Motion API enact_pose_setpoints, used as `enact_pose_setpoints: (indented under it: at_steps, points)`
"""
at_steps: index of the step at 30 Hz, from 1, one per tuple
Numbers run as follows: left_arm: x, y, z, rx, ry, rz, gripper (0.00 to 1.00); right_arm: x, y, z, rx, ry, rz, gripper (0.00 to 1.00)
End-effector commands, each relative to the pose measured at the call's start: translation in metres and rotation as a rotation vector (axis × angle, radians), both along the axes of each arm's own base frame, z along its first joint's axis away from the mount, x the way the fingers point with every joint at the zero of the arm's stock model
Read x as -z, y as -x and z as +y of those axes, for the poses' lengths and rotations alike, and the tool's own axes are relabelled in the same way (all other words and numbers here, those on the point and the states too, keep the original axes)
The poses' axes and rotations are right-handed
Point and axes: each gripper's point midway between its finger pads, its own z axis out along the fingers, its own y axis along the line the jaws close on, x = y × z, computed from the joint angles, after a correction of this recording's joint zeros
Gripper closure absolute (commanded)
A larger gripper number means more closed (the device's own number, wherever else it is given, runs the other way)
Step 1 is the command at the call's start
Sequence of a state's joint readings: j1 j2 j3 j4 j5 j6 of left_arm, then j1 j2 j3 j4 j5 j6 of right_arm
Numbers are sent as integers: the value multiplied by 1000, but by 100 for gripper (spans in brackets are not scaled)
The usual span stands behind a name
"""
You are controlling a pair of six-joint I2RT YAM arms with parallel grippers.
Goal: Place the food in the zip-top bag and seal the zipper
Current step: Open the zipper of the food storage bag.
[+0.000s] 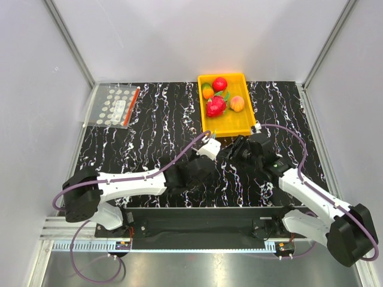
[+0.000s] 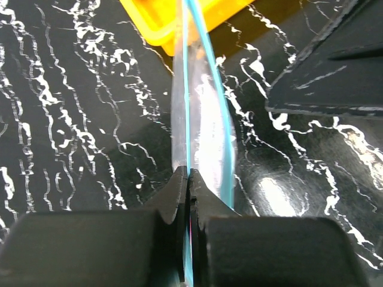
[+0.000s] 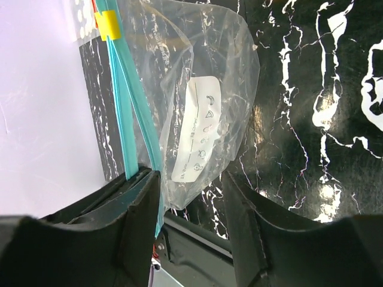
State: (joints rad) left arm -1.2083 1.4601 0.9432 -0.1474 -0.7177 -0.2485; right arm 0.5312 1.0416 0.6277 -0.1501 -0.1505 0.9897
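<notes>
The black, white-veined table (image 1: 149,119) fills the floor of the cell, shut in by pale walls (image 1: 36,89) on the left, far and right edges. Its left half and its near right corner lie open. The yellow tray (image 1: 230,133) sits against the far edge, right of centre. A flat dotted bag (image 1: 114,106) with a red strip lies in the far left corner, well apart from everything else. The zip-top bag (image 3: 203,89) is held up off the table just in front of the tray's near rim, between the two wrists, hanging crumpled with its mouth edge vertical. The left gripper (image 2: 188,179) has its fingers pressed together on that edge, pinching the bag by the zipper (image 2: 187,89). The right gripper (image 3: 188,179) stands spread, the bag's body in the gap and the pale blue strip against one finger. In the tray lie a spiky red fruit (image 1: 215,106), the red apple (image 1: 219,83), the peach-orange fruit (image 1: 237,103) and the orange-and-green fruit (image 1: 207,91), close together in the far half. A small yellow tab (image 3: 108,25) rides on the zipper's far end.
</notes>
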Motion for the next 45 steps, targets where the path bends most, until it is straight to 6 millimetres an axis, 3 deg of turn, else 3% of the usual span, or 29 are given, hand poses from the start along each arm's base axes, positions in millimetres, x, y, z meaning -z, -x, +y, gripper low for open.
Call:
enact_pose_setpoints:
  at_steps: [1,14,30,43,45]
  points:
    - [-13,-2,-18,8,109,1,100,-12,0,10,-51,-18,-50,47]
    - [-14,2,-24,32,131,27,100,-14,-3,37,-118,-11,-70,47]
    - [-12,4,-27,38,139,40,100,-26,-6,33,-97,8,-119,49]
    - [-16,6,-28,46,213,46,100,15,-24,46,-96,102,-7,55]
    - [-20,5,-25,41,225,38,100,20,-25,47,-97,115,6,61]
